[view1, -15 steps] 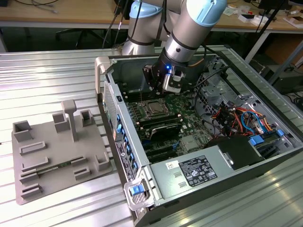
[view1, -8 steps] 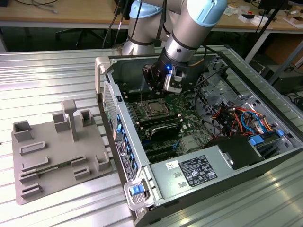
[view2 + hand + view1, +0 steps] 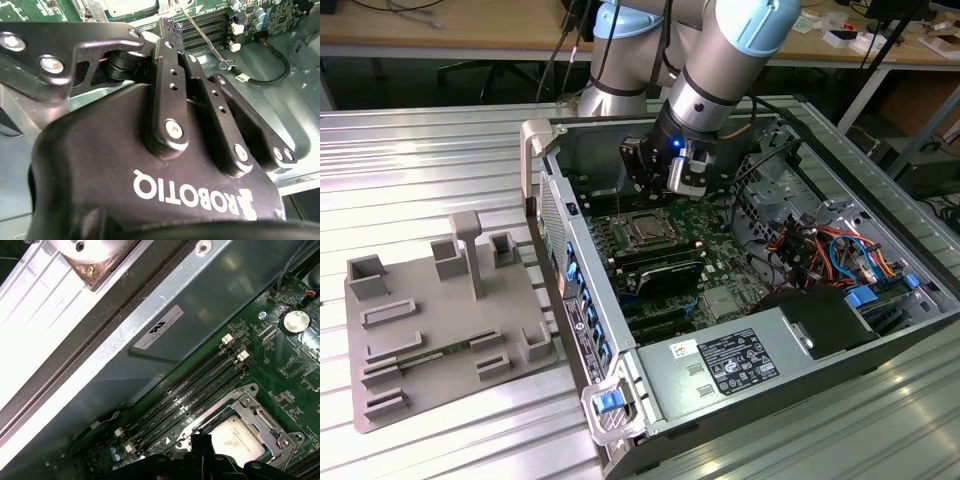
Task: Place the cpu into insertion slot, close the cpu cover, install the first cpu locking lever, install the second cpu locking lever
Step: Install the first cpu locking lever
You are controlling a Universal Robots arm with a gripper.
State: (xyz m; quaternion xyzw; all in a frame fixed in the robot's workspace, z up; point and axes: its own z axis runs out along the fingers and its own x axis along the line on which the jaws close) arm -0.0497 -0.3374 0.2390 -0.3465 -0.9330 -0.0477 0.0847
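Noted cpu (image 3: 646, 228) seated in insertion slot (image 3: 626, 238) at 6 o'clock of gripper (image 3: 172, 27) in exterior view, cpu cover (image 3: 265, 420) apparently down over it, jaws closed on nothing, one locking lever (image 3: 202, 37) raised nearby; lever steps judged outstanding.

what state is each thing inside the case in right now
cpu, seated flat in its socket
cpu cover, down over the cpu's edges
locking lever, raised, apparently unlatched
computer case, side open
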